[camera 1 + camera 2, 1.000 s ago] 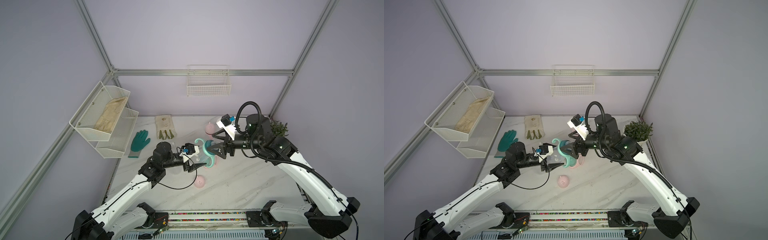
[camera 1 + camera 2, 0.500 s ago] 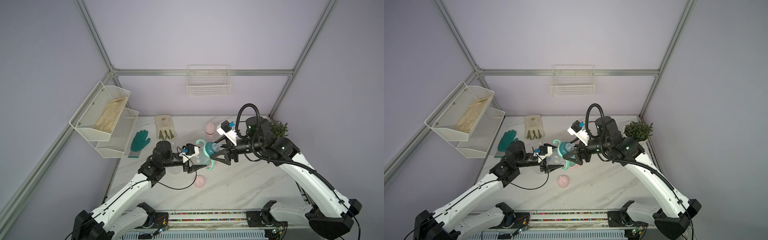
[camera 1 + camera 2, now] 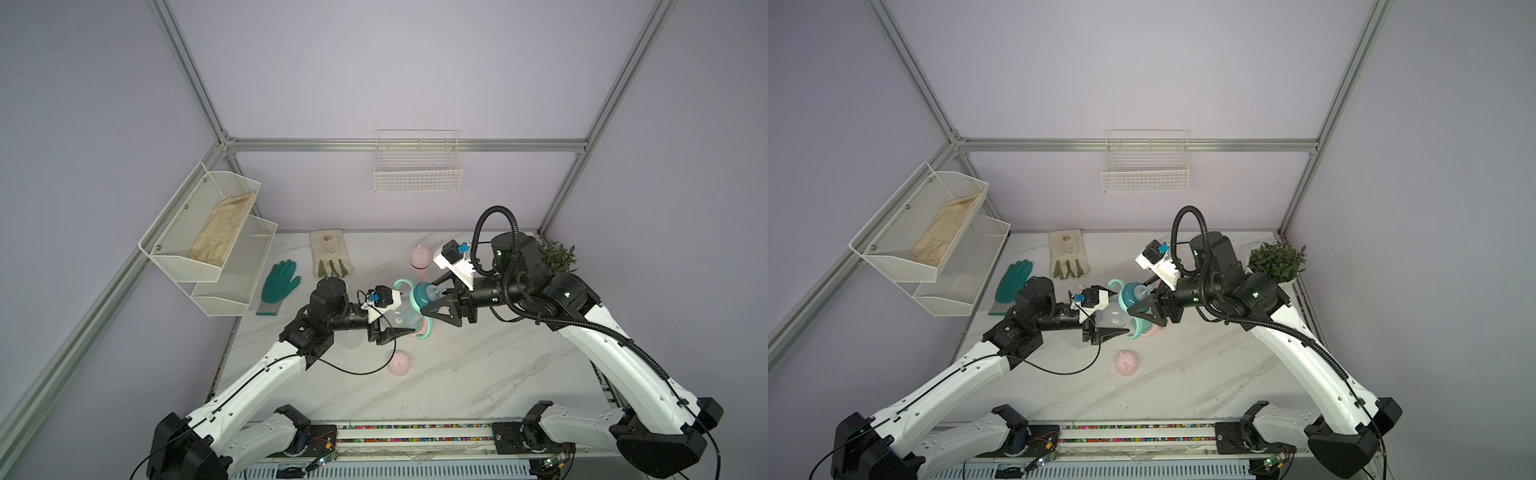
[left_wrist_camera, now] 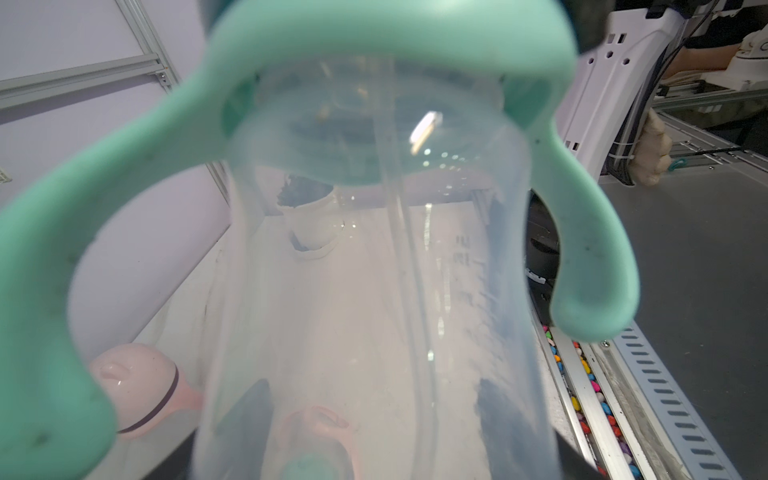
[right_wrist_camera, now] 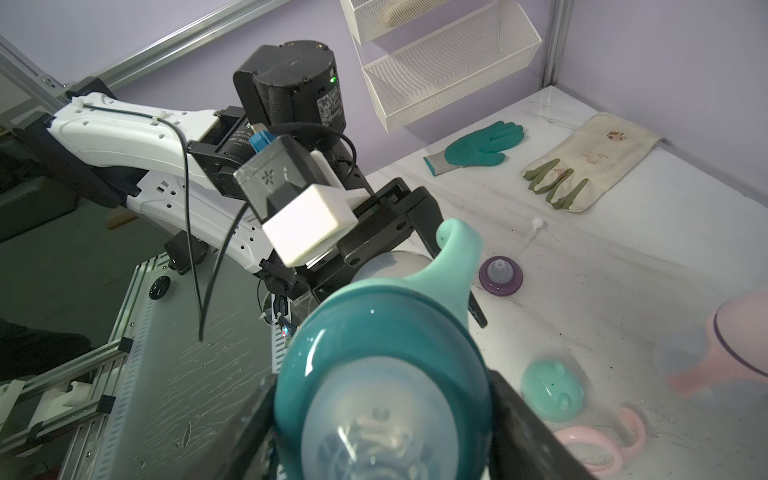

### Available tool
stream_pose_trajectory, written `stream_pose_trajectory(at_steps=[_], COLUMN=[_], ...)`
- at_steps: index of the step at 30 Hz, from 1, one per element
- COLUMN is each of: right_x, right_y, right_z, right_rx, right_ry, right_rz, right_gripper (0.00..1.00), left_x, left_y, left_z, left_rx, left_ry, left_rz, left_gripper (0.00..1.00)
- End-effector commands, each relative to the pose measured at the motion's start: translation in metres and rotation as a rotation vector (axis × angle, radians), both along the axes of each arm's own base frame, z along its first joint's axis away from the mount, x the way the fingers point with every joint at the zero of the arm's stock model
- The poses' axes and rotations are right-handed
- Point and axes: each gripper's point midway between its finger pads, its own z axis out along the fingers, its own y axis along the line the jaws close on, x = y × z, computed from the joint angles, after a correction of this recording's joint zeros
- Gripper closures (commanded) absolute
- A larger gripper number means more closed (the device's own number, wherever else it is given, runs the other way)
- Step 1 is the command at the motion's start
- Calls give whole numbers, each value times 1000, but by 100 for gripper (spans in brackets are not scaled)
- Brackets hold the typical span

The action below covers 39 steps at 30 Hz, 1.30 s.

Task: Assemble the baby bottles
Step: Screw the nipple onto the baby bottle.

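Our left end effector (image 3: 397,322) is pinched tight on the mint bottle (image 3: 1113,318), holding it sideways above the middle of the bench (image 3: 478,374). Right end effector (image 3: 432,298) straddles its teal collar (image 5: 374,353); it's gripping.

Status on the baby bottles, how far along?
Done: one pink bottle stands capped at the back. In hand: the left gripper is shut on the mint-handled bottle; the right gripper straddles its teal collar, gripping it. Left: mint cap, purple collar, pink handle ring and pink cap lie loose on the table.
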Motion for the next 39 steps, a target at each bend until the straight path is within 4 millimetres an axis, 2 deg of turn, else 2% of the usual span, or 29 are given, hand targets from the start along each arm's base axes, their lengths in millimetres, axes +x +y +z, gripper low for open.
stream_pose_trajectory(at_steps=[1,4,7,10,11,12,14,18,21,24,27,29,34,39], right_x=[-22,-22,-10,10,14,14,10,-7,-23,-39,-53,-55,-53,-39], right_y=[-7,-10,-4,4,5,6,6,5,-2,-8,-11,-13,-12,-7], right_z=[4,3,3,-2,-5,-10,-12,-7,-1,6,11,12,6,3], right_rx=[4,0,-2,18,17,8,8,30,42,60,87,88,65,65], right_ry=[-133,-142,-88,-42,-33,-37,-64,-128,-204,-270,-328,-357,-365,-389], right_rz=[100,87,45,-30,-41,-31,4,94,152,207,268,278,285,243], right_gripper=[73,78,85,98,100,100,100,100,100,100,100,100,100,100], left_x=[-11,-17,-5,37,52,57,49,14,-12,-27,-37,-40,-48,-47], left_y=[-5,-8,-9,2,8,12,12,-2,-9,-13,-12,-12,-13,-15], left_z=[43,49,44,39,38,36,34,40,51,70,88,95,106,112], left_rx=[-81,-110,-102,-84,-75,-66,-38,-57,-94,-177,-230,-247,-264,-279], left_ry=[20,52,38,-3,-12,-10,-12,44,117,165,200,223,263,318], left_rz=[-95,-150,-93,172,268,312,271,55,-124,-252,-314,-325,-341,-340], left_gripper=[100,100,100,100,100,100,100,100,100,100,100,100,100,100])
